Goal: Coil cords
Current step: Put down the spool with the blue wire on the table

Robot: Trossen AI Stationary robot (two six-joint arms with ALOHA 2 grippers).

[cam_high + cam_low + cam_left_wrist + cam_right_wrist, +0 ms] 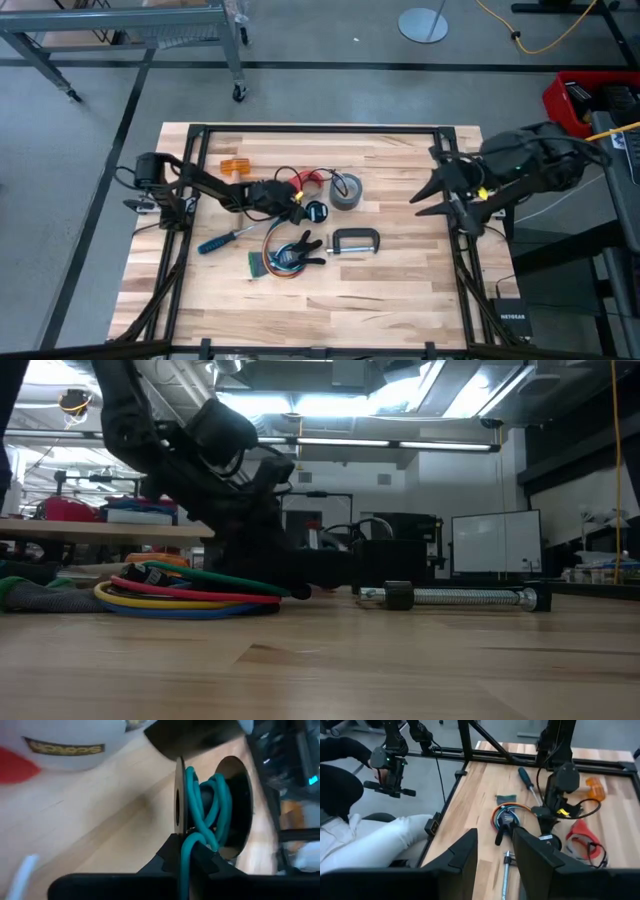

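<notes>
My left gripper (297, 210) is low over the middle of the table, shut on a teal cord (186, 870) that is wound on a small dark spool (316, 211). The multicoloured looped bundle (278, 258) lies flat just nearer, with a black clip (303, 245) on it; it also shows in the low view (190, 598). A thin dark cord (285, 176) loops to a red piece (306, 180) on the far side of my left gripper. My right gripper (432, 198) is open and empty above the table's right part; its fingers stand apart in the right wrist view (495, 845). My left gripper pinches the teal cord (187, 862) between its two fingers, right where the cord leaves the spool's windings (207, 805). The fingers come from the table's left, slanting down. The short stretch of cord between fingers and spool bends in a curve.
A grey tape roll (346, 190), a C-clamp (355, 240), a blue-handled screwdriver (222, 239) and an orange piece (233, 167) lie around the cords. A black frame (320, 131) edges the table. A person sits beyond the table's edge in the right wrist view (365, 845).
</notes>
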